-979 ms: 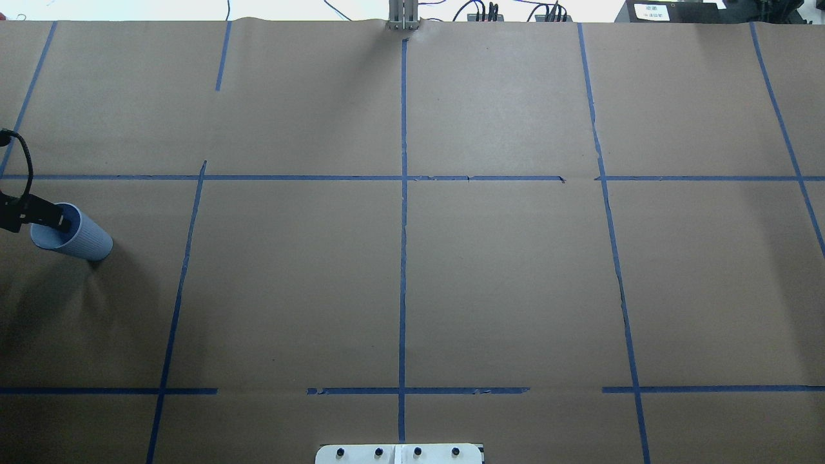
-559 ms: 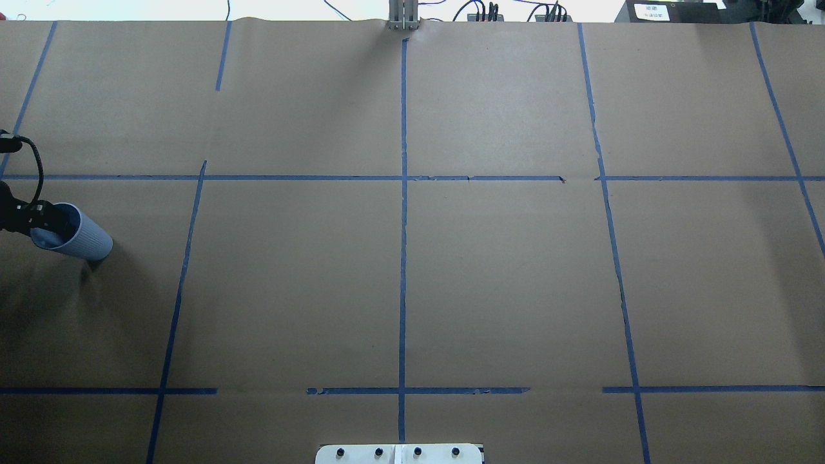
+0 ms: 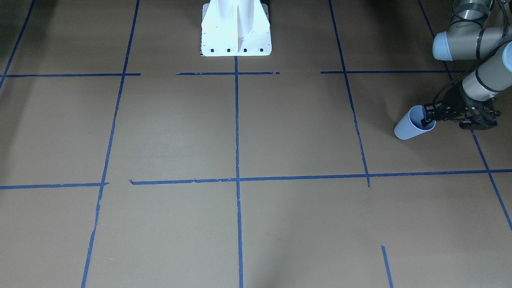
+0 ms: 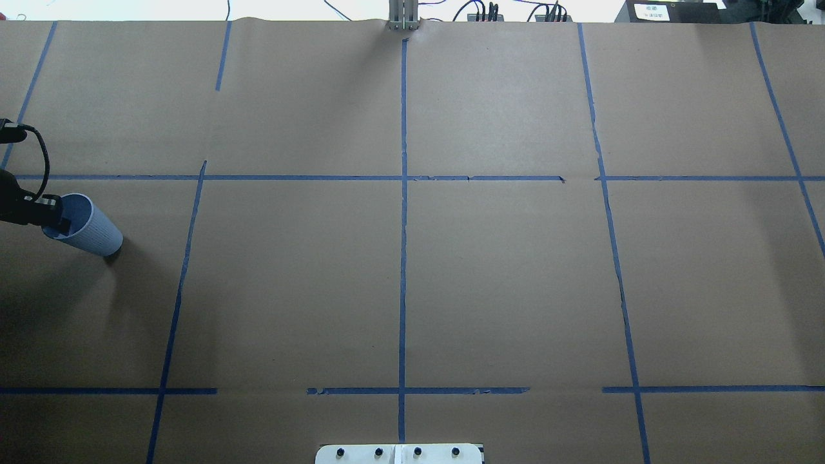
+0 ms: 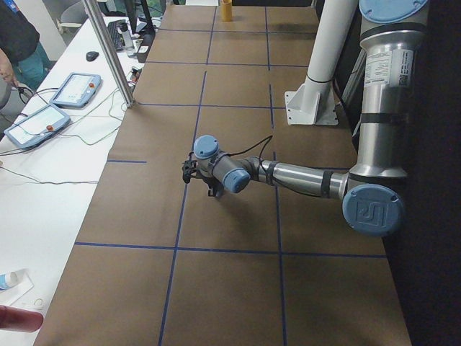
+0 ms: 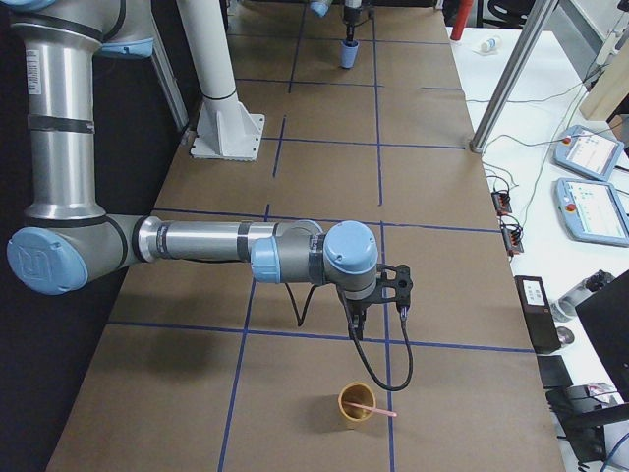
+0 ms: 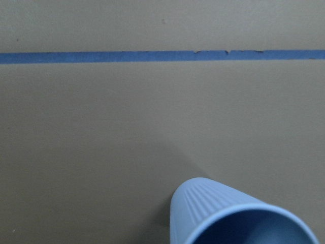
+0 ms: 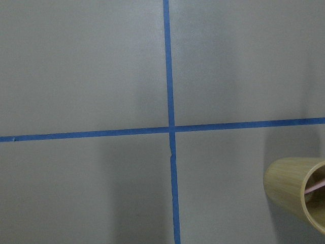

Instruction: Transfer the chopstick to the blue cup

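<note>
The light-blue ribbed blue cup (image 4: 90, 229) is at the table's far left, upright, and also shows in the front-facing view (image 3: 408, 127) and the left wrist view (image 7: 228, 216). My left gripper (image 4: 58, 222) is shut on its rim, with one finger inside the cup (image 3: 427, 119). A pale-pink chopstick (image 6: 373, 408) sticks out of a tan cup (image 6: 356, 403) at the table's right end, and shows in the right wrist view (image 8: 315, 187). My right gripper (image 6: 383, 285) hovers a little beyond the tan cup; I cannot tell whether it is open or shut.
Brown paper with blue tape lines (image 4: 403, 258) covers the table. The white robot base (image 3: 236, 32) stands at the middle of the near edge. Teach pendants (image 6: 590, 182) and cables lie on a side bench past the far edge.
My left gripper and the blue cup have shifted slightly right and toward the far side of the table. The cup's base has moved with it.
</note>
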### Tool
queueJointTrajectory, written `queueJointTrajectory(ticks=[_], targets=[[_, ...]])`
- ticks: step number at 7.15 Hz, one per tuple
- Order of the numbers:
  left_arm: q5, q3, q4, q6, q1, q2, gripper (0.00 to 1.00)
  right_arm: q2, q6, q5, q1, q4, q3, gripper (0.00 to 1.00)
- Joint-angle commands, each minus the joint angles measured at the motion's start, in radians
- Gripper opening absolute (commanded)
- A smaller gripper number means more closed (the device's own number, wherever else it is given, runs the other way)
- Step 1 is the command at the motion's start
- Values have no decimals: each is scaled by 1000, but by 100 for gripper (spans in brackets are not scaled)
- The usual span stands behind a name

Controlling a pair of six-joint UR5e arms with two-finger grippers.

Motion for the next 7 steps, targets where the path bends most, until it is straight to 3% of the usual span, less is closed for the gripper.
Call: queueJointTrajectory(ticks=[1,2,3,4,5,7], targets=[[9,-214,370,-2,-2,-130,0,-5,-2,-3,0,2,5,100],[10,-273,511,-31,4,-232,0,-14,0,0,0,3,5,100],[28,-275,533,-179,71,-335,0,-15,1,0,0,2,5,100],[162,-254,537,-355,231,-453,0,-15,2,1,0,2,6,100],[249,-169,530,-471,342,-565,0,-14,0,0,0,2,6,100],[303,9,487,-536,432,-735,0,-14,6,1,0,2,6,100]])
